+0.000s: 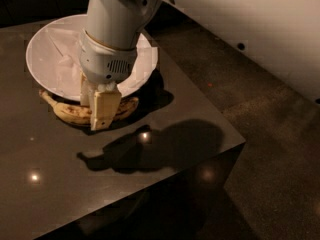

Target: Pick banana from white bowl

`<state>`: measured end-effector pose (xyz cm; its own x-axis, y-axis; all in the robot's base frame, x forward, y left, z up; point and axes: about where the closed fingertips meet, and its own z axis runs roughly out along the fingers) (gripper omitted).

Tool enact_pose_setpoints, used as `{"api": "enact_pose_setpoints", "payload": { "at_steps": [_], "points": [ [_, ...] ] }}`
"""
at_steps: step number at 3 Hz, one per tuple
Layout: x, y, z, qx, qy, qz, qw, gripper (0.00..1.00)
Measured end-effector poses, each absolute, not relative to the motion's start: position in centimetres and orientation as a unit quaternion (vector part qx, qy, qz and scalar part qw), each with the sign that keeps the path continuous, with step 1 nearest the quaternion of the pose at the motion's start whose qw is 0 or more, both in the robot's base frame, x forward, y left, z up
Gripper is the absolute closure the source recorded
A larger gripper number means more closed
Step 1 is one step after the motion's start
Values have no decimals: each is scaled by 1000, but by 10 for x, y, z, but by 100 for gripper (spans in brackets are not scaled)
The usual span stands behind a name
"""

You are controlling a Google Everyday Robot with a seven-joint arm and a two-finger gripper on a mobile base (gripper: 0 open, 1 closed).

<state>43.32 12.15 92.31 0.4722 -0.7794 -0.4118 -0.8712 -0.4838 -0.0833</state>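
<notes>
The speckled yellow banana (pixel 68 112) hangs crosswise in my gripper (pixel 96 117), whose cream fingers (pixel 106 108) are shut around its middle. It is held over the near rim of the white bowl (pixel 44 43) and the dark table, with its stem end pointing left. The bowl stands at the table's far left, lined with crumpled white paper (pixel 65 69). My grey wrist hides much of the bowl's right half.
The dark glossy table (pixel 60 184) ends in a corner at the right (pixel 242 143), with brown floor (pixel 270 109) beyond it. The arm's shadow lies on the table in front of the bowl. My white arm fills the upper right.
</notes>
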Motion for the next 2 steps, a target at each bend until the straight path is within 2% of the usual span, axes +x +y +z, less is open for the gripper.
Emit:
{"api": "enact_pose_setpoints", "payload": {
  "at_steps": [2],
  "points": [
    [397, 110, 923, -845, 495, 180, 87, 100]
  ]
}}
